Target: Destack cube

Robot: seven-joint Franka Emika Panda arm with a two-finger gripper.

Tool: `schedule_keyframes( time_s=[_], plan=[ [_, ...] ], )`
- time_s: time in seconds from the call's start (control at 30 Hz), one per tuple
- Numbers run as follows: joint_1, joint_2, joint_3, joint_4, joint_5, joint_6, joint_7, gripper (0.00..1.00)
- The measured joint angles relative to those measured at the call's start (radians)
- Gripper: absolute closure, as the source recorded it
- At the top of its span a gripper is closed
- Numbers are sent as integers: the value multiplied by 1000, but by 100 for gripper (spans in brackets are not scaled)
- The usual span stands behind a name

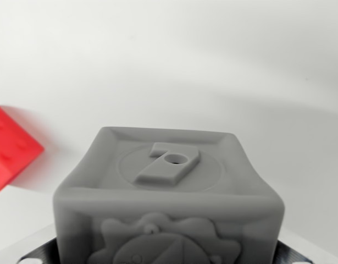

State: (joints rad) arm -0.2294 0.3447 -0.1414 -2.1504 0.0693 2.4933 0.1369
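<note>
- White and matte, the table [174, 49] fills the whole upper part of the wrist view, with soft grey shadow bands running across it towards the wrist view's right.
- Next in size we see the grey cube [169, 198], very close to the camera and filling the lower middle of the picture. Its top face has a raised rim, a shallow round disc and an embossed numeral seven with a small round hole in it. The front face carries a raised figure with a scalloped outline, cut off by the bottom edge.
- We cannot tell what, if anything, the grey cube rests on, as its underside is out of the picture.
- Smaller is the red cube [9, 148], at the wrist view's left edge, cropped by the frame. It lies on the table, apart from the grey cube, with one corner pointing towards it and a faint shadow beside it.
- Smallest are the dark parts of the claw [48, 250], showing only as black slivers at the two lower corners, behind the grey cube on either side. The claw is clenched on the grey cube, and the fingertips are hidden.
</note>
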Motion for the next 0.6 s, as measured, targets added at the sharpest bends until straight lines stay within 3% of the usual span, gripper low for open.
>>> schedule_keyframes(
  time_s=[0.33, 0.6],
  plan=[
    [-28, 31, 8, 40, 1, -9, -94, 100],
    [-31, 75, 14, 42, 11, 24, -104, 100]
  ],
)
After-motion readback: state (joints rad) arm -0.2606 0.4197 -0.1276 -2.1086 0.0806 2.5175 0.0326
